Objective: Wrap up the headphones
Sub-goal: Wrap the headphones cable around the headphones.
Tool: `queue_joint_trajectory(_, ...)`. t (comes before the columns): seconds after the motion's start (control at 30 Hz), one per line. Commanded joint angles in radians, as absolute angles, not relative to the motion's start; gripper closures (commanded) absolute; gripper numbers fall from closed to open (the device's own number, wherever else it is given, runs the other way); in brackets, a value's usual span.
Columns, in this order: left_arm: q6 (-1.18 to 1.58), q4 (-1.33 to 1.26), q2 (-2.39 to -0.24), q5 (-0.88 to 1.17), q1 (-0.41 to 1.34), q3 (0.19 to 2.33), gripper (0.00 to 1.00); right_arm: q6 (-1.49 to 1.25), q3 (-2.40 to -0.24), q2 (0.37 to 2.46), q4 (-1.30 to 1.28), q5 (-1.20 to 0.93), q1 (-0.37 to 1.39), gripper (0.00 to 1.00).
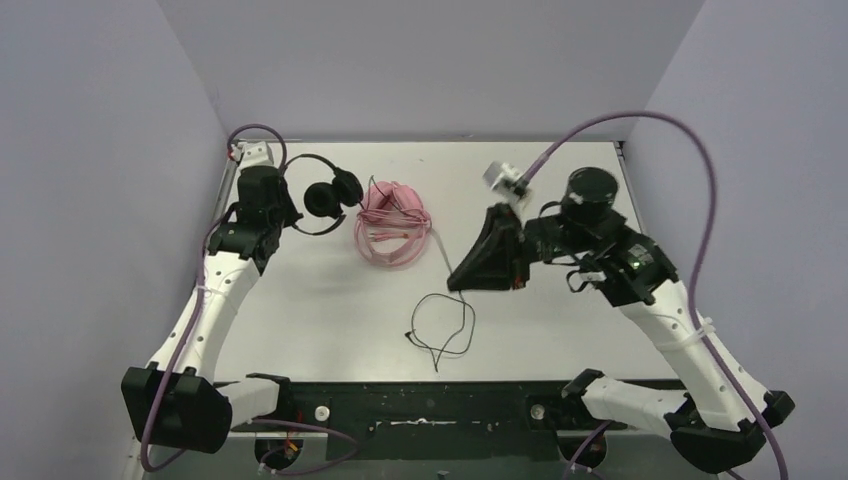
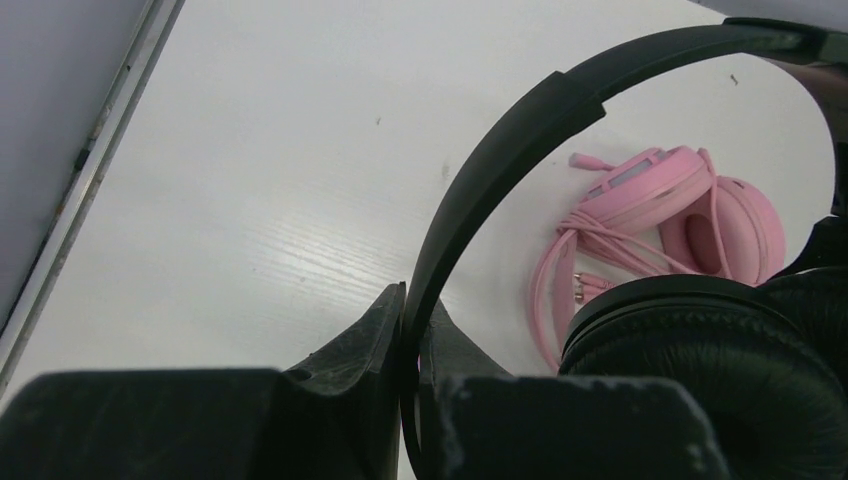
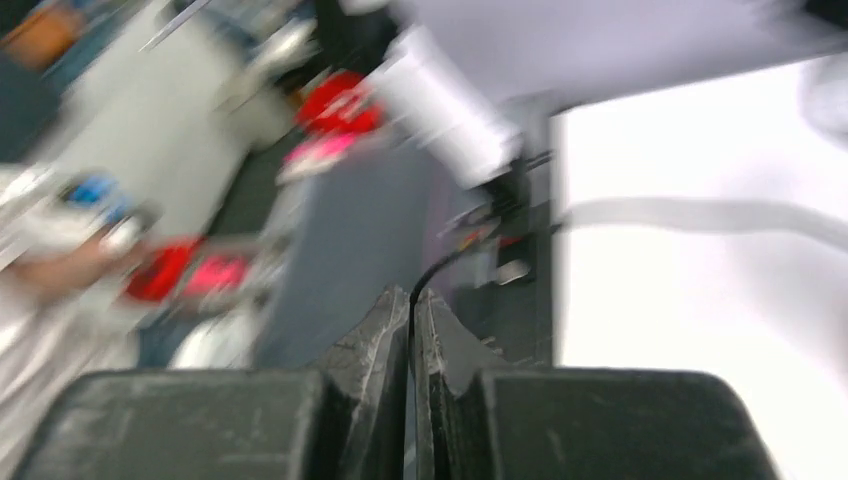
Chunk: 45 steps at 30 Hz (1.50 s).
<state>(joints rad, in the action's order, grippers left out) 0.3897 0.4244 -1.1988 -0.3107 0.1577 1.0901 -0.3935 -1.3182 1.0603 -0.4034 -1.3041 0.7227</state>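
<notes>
- The left tool [image 1: 292, 217] is closed tight on the headband of the black headphones [image 1: 334, 192], holding them at the far-left part of the tabletop [image 1: 560, 320]; in the left wrist view the jaws pinch the band with no gap, and the band arcs up and over to the right from them
- The right tool [image 1: 461, 281] sits near the middle of the tabletop with its jaws pressed together on the thin black cable [image 1: 445, 335]; the right wrist view is heavily blurred but shows a dark strand leaving the closed tips
- From that pinch point a thin line heads away to the far left, towards the black pair, while the slack lies in loose loops on the tabletop on the near side of the right tool, towards the arm bases
- The pink headphones [image 1: 392, 225] lie between the two tools, just beside the black ear cups, with their pink cord looped about them, so they look dealt with
- The move to come turns on this diagonal: the headset lies left of and beyond the right tool, so I judge the cable must be carried that way, over or around the pink pair
- The risk is snagging the strand on the pink pair
</notes>
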Motion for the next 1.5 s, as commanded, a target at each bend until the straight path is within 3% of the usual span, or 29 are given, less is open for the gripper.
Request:
queue_joint_trajectory(0.0,0.305,0.406,-1.146,-0.275,0.166,1.094,1.00,-0.155,-1.586,1.054,-0.683,-0.783,0.546,0.99)
queue_joint_trajectory(0.1,0.292,0.491,-1.098,-0.162,0.167,1.075,1.00,-0.111,-1.666,1.157,-0.794,-0.309,0.518,0.96)
queue_joint_trajectory(0.27,0.273,0.559,-0.989,0.096,0.211,1.040,1.00,-0.057,-1.579,1.332,-0.824,0.079,0.502,0.96)
queue_joint_trajectory(0.33,0.236,0.595,-0.952,0.088,0.258,1.042,1.00,-0.091,-1.486,1.361,-0.812,0.121,0.465,0.96)
queue_joint_trajectory(0.47,0.178,0.623,-0.931,-0.049,0.371,1.066,1.00,-0.155,-1.289,1.368,-0.786,-0.029,0.389,0.92)
queue_joint_trajectory(0.67,0.139,0.627,-0.987,-0.241,0.516,1.129,1.00,-0.108,-1.293,1.374,-0.924,-0.087,0.379,0.41)
queue_joint_trajectory(0.77,0.157,0.633,-1.008,-0.380,0.576,1.148,1.00,-0.141,-1.381,1.321,-0.907,-0.105,0.454,0.25)
queue_joint_trajectory(0.93,0.241,0.641,-1.025,-0.490,0.602,1.166,1.00,-0.389,-1.303,1.282,-0.470,-0.351,0.653,0.01)
queue_joint_trajectory(1.03,0.256,0.661,-1.036,-0.526,0.613,1.189,1.00,-0.570,-1.197,1.278,-0.172,-0.386,0.711,0.00)
queue_joint_trajectory(1.13,0.258,0.677,-1.046,-0.546,0.617,1.201,1.00,-0.641,-1.141,1.295,-0.038,-0.329,0.747,0.00)
queue_joint_trajectory(1.47,0.269,0.714,-1.072,-0.566,0.626,1.228,1.00,-0.630,-1.162,1.372,0.030,-0.315,0.806,0.08)
